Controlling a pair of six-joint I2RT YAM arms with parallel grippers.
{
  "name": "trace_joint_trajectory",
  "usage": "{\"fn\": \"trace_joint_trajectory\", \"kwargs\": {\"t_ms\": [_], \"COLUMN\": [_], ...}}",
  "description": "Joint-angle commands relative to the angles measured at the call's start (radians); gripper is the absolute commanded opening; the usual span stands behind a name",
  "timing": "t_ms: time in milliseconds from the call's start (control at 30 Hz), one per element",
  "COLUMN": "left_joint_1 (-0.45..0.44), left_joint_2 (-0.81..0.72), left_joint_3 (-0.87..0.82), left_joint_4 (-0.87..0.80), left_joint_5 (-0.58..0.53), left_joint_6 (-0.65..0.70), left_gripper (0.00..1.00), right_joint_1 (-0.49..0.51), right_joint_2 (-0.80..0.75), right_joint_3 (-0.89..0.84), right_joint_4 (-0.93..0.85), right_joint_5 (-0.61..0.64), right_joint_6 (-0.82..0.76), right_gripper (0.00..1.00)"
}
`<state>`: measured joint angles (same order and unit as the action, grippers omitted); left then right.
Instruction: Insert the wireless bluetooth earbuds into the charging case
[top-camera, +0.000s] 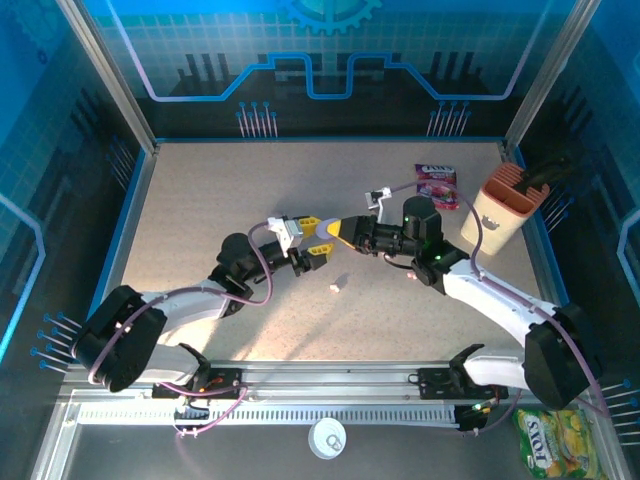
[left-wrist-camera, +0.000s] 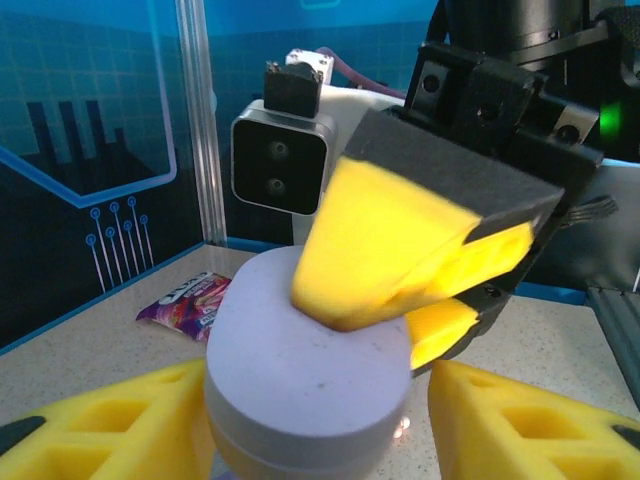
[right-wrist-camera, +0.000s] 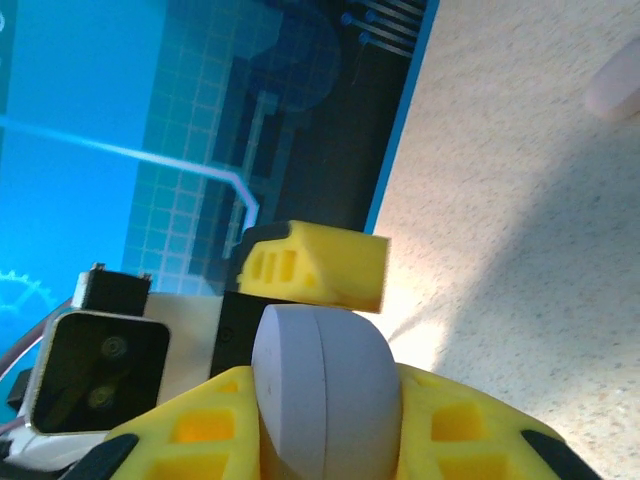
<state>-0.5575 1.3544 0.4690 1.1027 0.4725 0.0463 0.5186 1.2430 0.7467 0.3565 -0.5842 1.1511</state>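
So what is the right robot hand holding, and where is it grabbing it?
The right hand holds the lavender charging case: the left gripper is opening around its lower half, the right gripper pinches its lid edge.

Your white-shelled left arm (top-camera: 190, 300) and right arm (top-camera: 492, 297): black joint housings, thin lilac cables (top-camera: 266, 268) looped alongside. Jaws are yellow slotted wedges on black mounts. Small green light (left-wrist-camera: 610, 118) on right wrist.

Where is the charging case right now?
The charging case is mid-table in the top view, held by the right hand at the open left hand, just beyond a loose earbud.
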Motion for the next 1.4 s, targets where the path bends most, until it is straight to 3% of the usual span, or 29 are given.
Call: {"fn": "trace_joint_trajectory", "kwargs": {"t_ms": [0, 133, 267, 400, 567, 933, 1033, 1133, 1200, 1367], "left_joint_1": [0.004, 0.004, 0.004, 0.004, 0.007, 0.008, 0.007, 0.013, 0.016, 0.107], "left_joint_2": [-0.051, -0.113, -0.181, -0.217, -0.217, -0.139, -0.100, -0.057, -0.023, 0.043], "left_joint_3": [-0.002, -0.009, 0.032, 0.079, 0.138, 0.321, 0.373, 0.415, 0.431, 0.465], "left_joint_4": [-0.091, -0.276, -0.622, -0.873, -1.059, -1.398, -1.465, -1.507, -1.520, -1.500], "left_joint_5": [0.006, -0.052, -0.132, -0.264, -0.392, -0.426, -0.483, -0.459, -0.526, -0.445], "left_joint_6": [0.048, 0.103, 0.160, 0.156, 0.098, -0.003, -0.107, -0.105, -0.136, -0.187], "left_gripper": [0.69, 0.85, 0.99, 0.99, 0.99, 0.99, 0.99, 0.99, 0.99, 0.99], "right_joint_1": [-0.040, -0.061, -0.061, -0.061, -0.063, -0.087, -0.097, -0.110, -0.118, -0.098], "right_joint_2": [-0.027, 0.001, 0.053, 0.104, 0.178, 0.302, 0.286, 0.237, 0.181, 0.020], "right_joint_3": [-0.044, -0.042, -0.006, -0.020, -0.049, -0.132, -0.143, -0.150, -0.150, -0.096], "right_joint_4": [0.007, -0.078, -0.265, -0.293, -0.299, -0.190, -0.195, -0.236, -0.283, -0.439], "right_joint_5": [0.087, 0.159, 0.274, 0.328, 0.371, 0.337, 0.333, 0.358, 0.391, 0.515], "right_joint_6": [-0.022, -0.098, -0.221, -0.261, -0.290, -0.279, -0.277, -0.293, -0.323, -0.489], "right_gripper": [0.18, 0.17, 0.16, 0.16, 0.17, 0.20, 0.29, 0.44, 0.53, 0.71]}}
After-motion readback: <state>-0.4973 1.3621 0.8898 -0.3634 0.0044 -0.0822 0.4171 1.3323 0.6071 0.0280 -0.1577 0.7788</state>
